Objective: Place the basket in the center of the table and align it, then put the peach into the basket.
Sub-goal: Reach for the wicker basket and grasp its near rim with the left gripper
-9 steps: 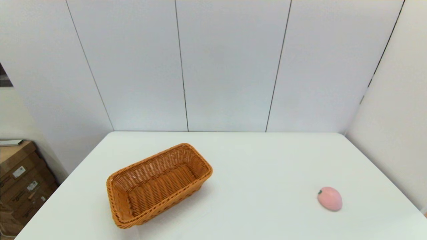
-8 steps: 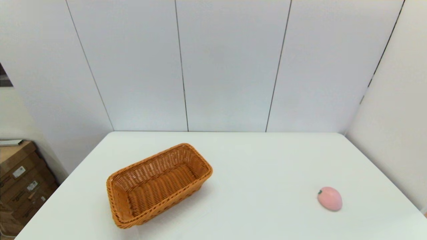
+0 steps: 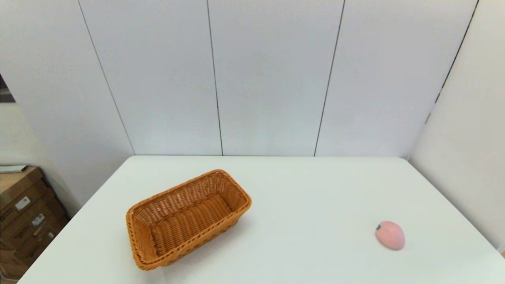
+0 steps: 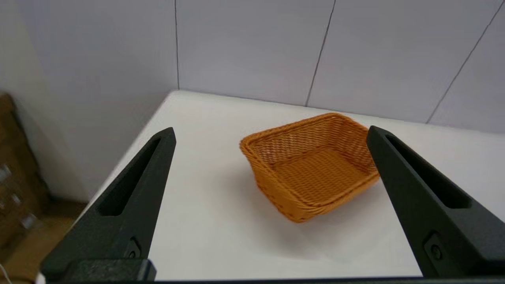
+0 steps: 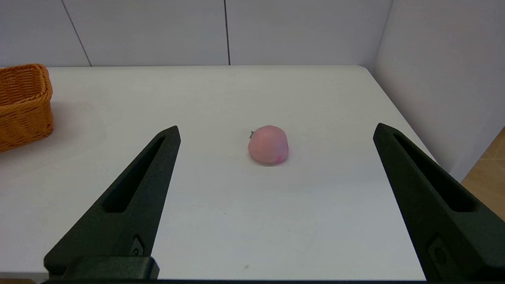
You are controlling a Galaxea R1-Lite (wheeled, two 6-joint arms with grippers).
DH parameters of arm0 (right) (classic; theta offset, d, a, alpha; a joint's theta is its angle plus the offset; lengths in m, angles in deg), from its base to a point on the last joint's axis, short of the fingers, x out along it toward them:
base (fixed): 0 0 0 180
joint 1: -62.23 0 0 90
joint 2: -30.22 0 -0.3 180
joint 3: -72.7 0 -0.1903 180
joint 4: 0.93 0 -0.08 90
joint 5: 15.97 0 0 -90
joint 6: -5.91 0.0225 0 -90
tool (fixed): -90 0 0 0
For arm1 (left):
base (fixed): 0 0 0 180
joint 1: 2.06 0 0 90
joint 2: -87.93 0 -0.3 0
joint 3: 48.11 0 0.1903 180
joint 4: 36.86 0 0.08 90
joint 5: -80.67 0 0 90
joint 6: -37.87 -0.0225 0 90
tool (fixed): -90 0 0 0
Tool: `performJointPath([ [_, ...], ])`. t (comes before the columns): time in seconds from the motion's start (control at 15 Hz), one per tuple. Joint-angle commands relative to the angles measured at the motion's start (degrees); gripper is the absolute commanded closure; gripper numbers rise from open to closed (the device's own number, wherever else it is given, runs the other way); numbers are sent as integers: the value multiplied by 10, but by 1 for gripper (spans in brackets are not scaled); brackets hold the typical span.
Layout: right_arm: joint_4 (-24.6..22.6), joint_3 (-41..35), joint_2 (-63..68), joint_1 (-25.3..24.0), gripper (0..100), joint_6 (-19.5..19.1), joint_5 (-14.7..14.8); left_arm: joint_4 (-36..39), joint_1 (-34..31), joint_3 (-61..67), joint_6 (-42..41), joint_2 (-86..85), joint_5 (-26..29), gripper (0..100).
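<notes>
a: where is the rectangular orange-brown woven wicker basket (image 4: 311, 165) sitting?

b: it is lying ahead of the left gripper (image 4: 270, 136), framed between its two long black fingers (image 4: 134, 197), well apart from them and touching neither. it is resting skewed on the large plain white tabletop (image 3: 307, 197), toward the robot's left of the middle, with one short end pointing back at the arm.

a: and the small pale-pink egg-shaped toy peach (image 5: 268, 144)?

b: it is sitting alone ahead of the right gripper (image 5: 276, 132), between that gripper's fingers (image 5: 422, 189) in the wrist view and well apart from them. the basket is showing only as a corner far off to that gripper's left side.

a: how are the grippers standing?

b: both are spread wide and holding nothing. neither arm is showing in the head view, so i am judging both to be hanging back near the table's close edge.

a: which step is in hand?

b: the first one, it seems. the basket is not yet centred or squared, and the peach is not yet in it.

a: what is the next move calling for?

b: probably the left gripper going forward and down to the near braided rim, straddling the wall with one finger inside and one outside, closing firmly, then dragging and turning the basket toward the middle. the weave is looking stiff, so a rim pinch should be holding.
</notes>
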Motion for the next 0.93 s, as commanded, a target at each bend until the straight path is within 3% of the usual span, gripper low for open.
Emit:
performJointPath([
  [0.07, 0, 0, -1, 0, 0, 0, 0, -83, 0, -150, 137, 440, 0, 0],
  [0.47, 0, 0, -1, 0, 0, 0, 0, -80, 12, -219, 278, 840, 7, 0],
  [0.67, 0, 0, -1, 0, 0, 0, 0, -80, 48, -250, 329, 899, 55, 0],
  [0.93, 0, 0, -1, 0, 0, 0, 0, -76, 62, -300, 355, 977, 77, 0],
])
